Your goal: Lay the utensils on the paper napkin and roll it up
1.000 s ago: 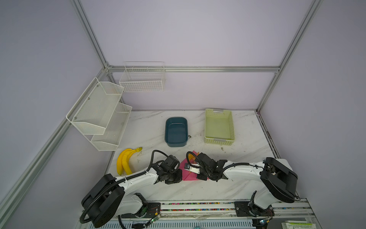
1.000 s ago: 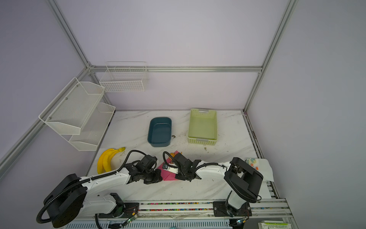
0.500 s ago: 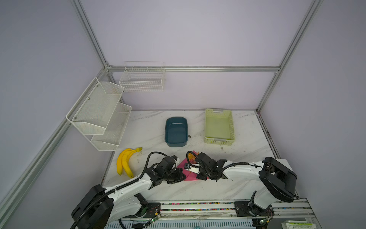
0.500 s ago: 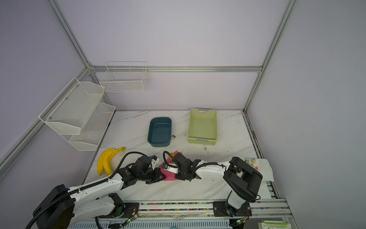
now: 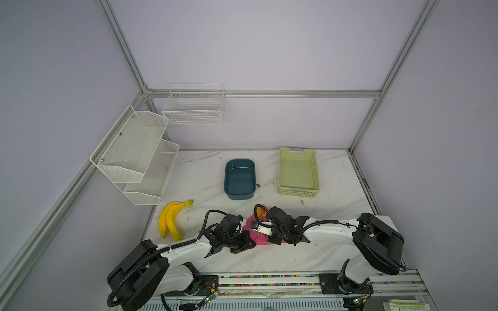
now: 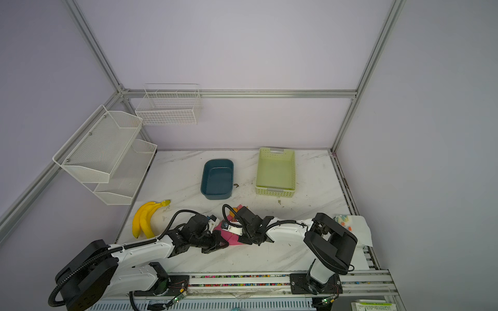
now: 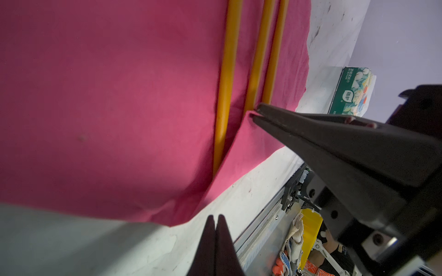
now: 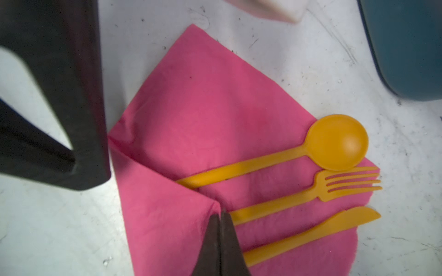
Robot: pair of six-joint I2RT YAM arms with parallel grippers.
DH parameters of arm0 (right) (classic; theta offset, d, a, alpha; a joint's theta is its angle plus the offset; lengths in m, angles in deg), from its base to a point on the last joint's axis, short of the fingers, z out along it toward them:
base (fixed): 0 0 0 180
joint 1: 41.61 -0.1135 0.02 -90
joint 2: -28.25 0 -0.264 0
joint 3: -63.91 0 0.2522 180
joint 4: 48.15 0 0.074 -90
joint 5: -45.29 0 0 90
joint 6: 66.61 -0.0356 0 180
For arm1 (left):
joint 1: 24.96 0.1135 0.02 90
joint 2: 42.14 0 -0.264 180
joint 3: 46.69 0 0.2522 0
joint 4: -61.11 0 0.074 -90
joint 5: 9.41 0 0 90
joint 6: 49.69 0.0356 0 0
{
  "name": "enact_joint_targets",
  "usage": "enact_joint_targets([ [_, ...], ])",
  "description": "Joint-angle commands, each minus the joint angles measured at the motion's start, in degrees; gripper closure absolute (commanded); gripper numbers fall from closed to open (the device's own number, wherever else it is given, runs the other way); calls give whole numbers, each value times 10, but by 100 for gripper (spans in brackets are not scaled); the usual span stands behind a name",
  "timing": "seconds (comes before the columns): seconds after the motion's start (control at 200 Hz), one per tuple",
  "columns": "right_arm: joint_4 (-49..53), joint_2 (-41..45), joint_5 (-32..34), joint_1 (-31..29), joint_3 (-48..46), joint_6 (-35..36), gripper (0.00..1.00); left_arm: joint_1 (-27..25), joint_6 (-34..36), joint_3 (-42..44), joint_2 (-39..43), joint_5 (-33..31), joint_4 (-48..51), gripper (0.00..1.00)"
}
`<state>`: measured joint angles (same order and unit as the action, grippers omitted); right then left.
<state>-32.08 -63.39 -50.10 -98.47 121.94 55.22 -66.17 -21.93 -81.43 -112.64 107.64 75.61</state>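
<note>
The pink paper napkin (image 8: 203,107) lies on the marble table near its front edge, seen in both top views (image 5: 260,240) (image 6: 232,237). On it lie the orange utensils side by side: spoon (image 8: 337,142), fork (image 8: 346,184) and knife (image 8: 334,224). One napkin corner is folded over the handle ends. My right gripper (image 8: 220,215) (image 5: 272,239) is shut on that folded corner. My left gripper (image 7: 216,216) (image 5: 249,243) is shut on nothing, with its tips over bare table just off the napkin's edge (image 7: 167,219). The arms hide most of the napkin in both top views.
A blue tub (image 5: 239,179) and a pale green basket (image 5: 297,172) stand behind the napkin. Bananas (image 5: 169,220) lie at the left. White wire racks (image 5: 134,153) hang on the left wall. A green tissue packet (image 7: 351,90) sits at the right edge.
The left arm's elbow dipped and came back up while its gripper stayed by the napkin's edge. The right gripper has held still on the napkin corner.
</note>
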Motion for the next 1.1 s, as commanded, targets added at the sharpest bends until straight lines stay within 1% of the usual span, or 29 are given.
enact_joint_targets([
  [0.0, -4, -4, -6, 4, 0, 10, 100, 4, -6, 0, -6, -10, -19, 100],
  [0.26, -5, 3, -3, 7, -2, 9, 100, 3, 5, -10, -34, -21, -7, 100],
  [0.415, -4, -1, -2, 7, -2, 9, 100, 4, 15, -13, -32, -35, 12, 100],
  [0.63, -6, 1, 5, 8, -2, 7, 100, 4, 18, -11, -37, -36, 19, 100],
  [0.68, -9, 4, 12, 8, -2, 6, 91, 4, 19, -10, -36, -35, 19, 100],
  [0.78, -10, 16, 14, 7, 0, -3, 80, 4, 18, -9, -37, -37, 20, 100],
  [0.895, -1, 46, 12, 8, 12, -44, 66, 4, 21, -12, -39, -36, 26, 100],
  [1.01, 3, 87, 13, 8, 18, -128, 57, 5, 21, -11, -37, -35, 30, 100],
  [1.06, 5, 103, 21, 7, 23, -170, 57, 4, 20, -10, -34, -36, 32, 100],
  [1.095, 8, 109, 36, 7, 28, -222, 57, 5, 21, -11, -33, -38, 35, 100],
])
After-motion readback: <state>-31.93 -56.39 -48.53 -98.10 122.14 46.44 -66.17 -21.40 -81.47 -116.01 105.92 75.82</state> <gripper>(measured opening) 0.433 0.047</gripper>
